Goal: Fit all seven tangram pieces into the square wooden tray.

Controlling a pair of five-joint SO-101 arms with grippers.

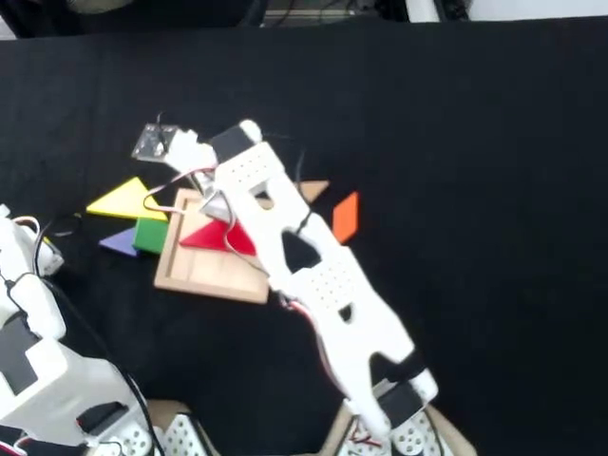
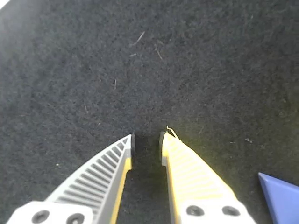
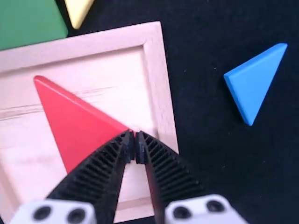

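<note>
The square wooden tray (image 1: 195,271) (image 3: 156,70) lies left of centre on the black cloth. A red triangle (image 1: 214,237) (image 3: 74,121) rests flat inside it. My right gripper (image 3: 134,147) (image 1: 218,211) is over the tray, shut, its tips at one corner of the red triangle. A blue triangle (image 3: 254,81) lies on the cloth just outside the tray rim. A yellow triangle (image 1: 123,199) (image 3: 79,9), a green square (image 1: 150,235) (image 3: 28,23) and a purple piece (image 1: 117,242) (image 2: 280,196) lie left of the tray. An orange parallelogram (image 1: 346,217) lies to its right. My left gripper (image 2: 147,142) hangs over bare cloth, fingers narrowly apart, holding nothing.
The left arm (image 1: 28,323) is folded back at the table's front left corner. The right arm (image 1: 313,275) stretches diagonally across the tray's right side. A tan wooden corner (image 1: 315,188) pokes out behind that arm. Black cloth extends far to the right and back.
</note>
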